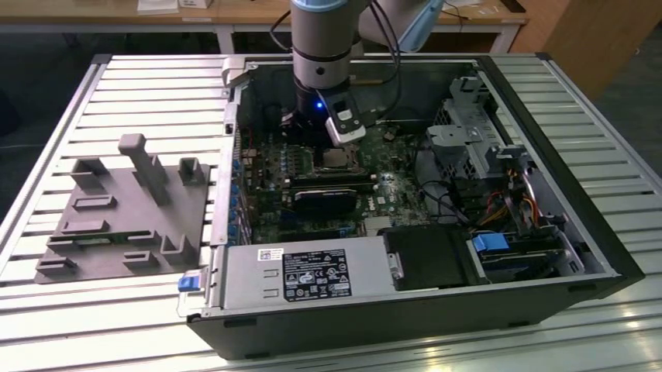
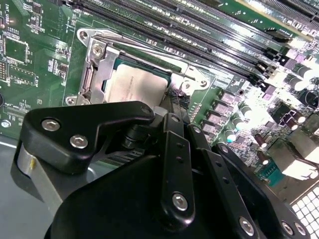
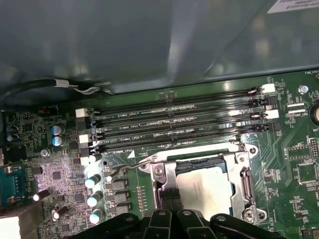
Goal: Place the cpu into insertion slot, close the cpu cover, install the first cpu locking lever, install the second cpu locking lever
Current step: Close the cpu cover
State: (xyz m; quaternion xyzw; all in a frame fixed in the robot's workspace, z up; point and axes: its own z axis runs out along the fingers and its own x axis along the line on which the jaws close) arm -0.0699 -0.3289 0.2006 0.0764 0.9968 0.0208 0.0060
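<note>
Entry into the open black computer case (image 1: 414, 325) is from above. On the green circuit board (image 3: 294, 149), four long black memory slots (image 3: 174, 124) run just beside the thin silver cpu cover (image 3: 164, 181), between it and the grey case wall (image 3: 149, 40). Silver-topped cylindrical capacitors (image 3: 92, 199) and a bent wire lever (image 3: 127, 168) border an adjacent side. A black heatsink block (image 1: 325, 200) stands between the cover and the grey power supply box (image 1: 248, 271). The board past the cover's remaining side lies low.

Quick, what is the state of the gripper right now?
Gripper: shut, fingers together, tips beside the cpu; nothing seen between them.
</note>
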